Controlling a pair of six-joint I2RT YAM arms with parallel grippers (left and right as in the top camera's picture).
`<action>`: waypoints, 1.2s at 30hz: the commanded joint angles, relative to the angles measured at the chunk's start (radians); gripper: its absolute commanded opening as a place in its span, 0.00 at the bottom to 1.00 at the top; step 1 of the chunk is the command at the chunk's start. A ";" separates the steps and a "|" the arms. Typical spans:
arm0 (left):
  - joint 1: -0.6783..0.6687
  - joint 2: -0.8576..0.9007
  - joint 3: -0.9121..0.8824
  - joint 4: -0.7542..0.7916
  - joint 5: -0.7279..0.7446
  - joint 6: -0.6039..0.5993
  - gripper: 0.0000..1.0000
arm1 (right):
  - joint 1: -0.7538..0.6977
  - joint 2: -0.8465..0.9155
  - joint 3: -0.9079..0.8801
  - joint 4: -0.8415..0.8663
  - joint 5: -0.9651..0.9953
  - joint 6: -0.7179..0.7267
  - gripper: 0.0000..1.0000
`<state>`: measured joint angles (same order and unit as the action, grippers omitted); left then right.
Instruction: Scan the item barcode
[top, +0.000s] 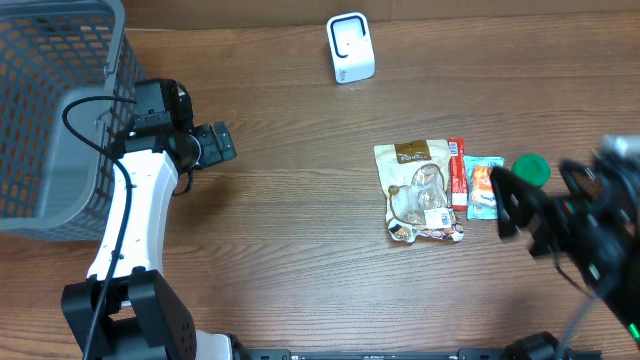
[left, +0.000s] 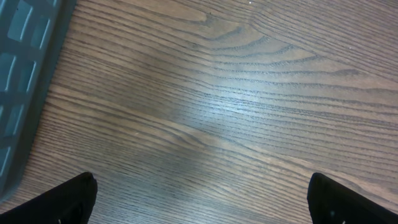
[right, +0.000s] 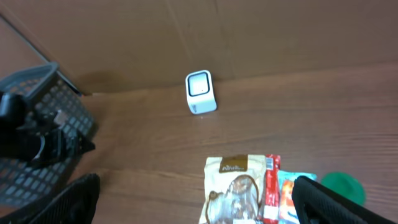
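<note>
Wood-grain surface (top: 300, 260). One boxy white scanner (top: 351, 47), far edge. One grey mesh basket (top: 118, 70). Right of centre: one glossy pouch (top: 420, 190), one red stick pack (top: 458, 172), one blue sachet (top: 484, 187), one round green disc (top: 531, 169). Left tool (top: 222, 142) and right tool (top: 518, 212) both spread, empty.

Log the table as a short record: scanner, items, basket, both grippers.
scanner: white barcode scanner, far side of the wooden table
items: snack pouch, red stick pack and blue-orange packet side by side; green round object beside the packet
basket: grey mesh basket, far left corner
left gripper: open, empty, over bare wood near the basket
right gripper: open, empty, near the items
</note>
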<state>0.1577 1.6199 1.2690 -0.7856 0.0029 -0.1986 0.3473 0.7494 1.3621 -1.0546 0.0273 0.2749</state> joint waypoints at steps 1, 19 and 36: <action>-0.001 -0.012 0.016 0.001 -0.006 0.019 1.00 | -0.002 -0.056 0.014 -0.066 0.025 -0.040 1.00; -0.001 -0.012 0.016 0.001 -0.006 0.019 1.00 | -0.086 -0.483 -0.219 -0.134 0.009 -0.041 1.00; -0.001 -0.012 0.016 0.001 -0.006 0.019 1.00 | -0.140 -0.745 -0.769 0.605 0.000 -0.045 1.00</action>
<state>0.1577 1.6199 1.2690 -0.7856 0.0029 -0.1986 0.2153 0.0147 0.6498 -0.5121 0.0296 0.2348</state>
